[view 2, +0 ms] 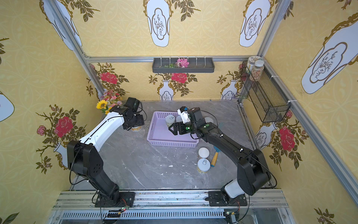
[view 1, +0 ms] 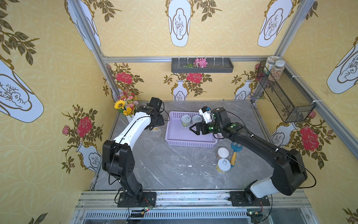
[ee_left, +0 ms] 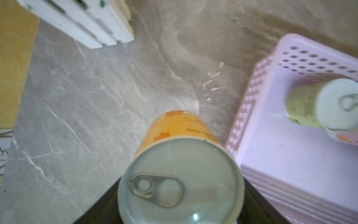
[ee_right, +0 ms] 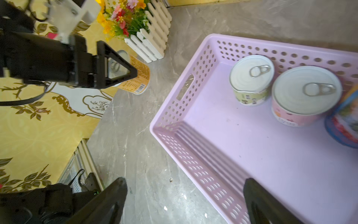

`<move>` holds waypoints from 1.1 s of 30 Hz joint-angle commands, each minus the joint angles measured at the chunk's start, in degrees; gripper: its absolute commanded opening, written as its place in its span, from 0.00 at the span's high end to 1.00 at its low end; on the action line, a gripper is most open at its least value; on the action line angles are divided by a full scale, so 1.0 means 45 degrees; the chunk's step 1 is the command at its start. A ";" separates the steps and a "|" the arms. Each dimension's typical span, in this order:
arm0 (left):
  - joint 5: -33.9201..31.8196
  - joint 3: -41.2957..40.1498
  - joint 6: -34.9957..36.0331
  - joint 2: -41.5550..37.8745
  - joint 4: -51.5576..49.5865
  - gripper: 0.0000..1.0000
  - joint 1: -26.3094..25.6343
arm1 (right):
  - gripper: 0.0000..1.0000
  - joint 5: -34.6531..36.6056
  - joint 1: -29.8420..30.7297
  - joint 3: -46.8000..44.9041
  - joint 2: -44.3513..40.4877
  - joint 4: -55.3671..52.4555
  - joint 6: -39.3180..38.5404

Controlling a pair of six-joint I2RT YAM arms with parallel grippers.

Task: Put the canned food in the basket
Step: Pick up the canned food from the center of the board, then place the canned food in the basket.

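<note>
My left gripper [ee_right: 125, 67] is clamped on the orange can [ee_left: 180, 126], with one finger at each side of it. The can is on the left of the basket [view 1: 178, 135], just outside its short wall. In both top views the wrist covers almost all of this can, and I see only a piece of its label under the black housing. The left wrist view gives me its pull-tab lid from very near, with the dark fingers at both edges. The right wrist view shows the can from the side, leaning, with a barcode low on the label. From no view can I tell if its base touches the counter [view 1: 155, 164].

My right gripper [view 1: 193, 130] hangs over the basket with its fingers [ee_right: 112, 197] wide apart and nothing between them. Its wrist view shows three cans inside, near the far wall: a green can [ee_right: 251, 77], a pink can [ee_right: 306, 97] close beside it, and a blue can [ee_right: 344, 124] cut by the edge of the picture. In the top views I find only two lids there, because the right wrist covers the rest.

Only the top views show two more cans standing on the counter near the right front corner of the basket. They are a plain-top can [view 1: 223, 152] and a pull-tab can [view 1: 224, 164], beside a small tool [view 1: 233, 158] with a yellow handle. The flower box [view 1: 126, 106] stands in the far left corner, near the orange can.
</note>
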 commanded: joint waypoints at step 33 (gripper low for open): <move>0.3295 0.5071 -0.0883 0.5960 0.2456 0.34 -0.4853 | 0.03 0.0247 -0.4929 -0.2997 -0.4531 -0.2327 0.0089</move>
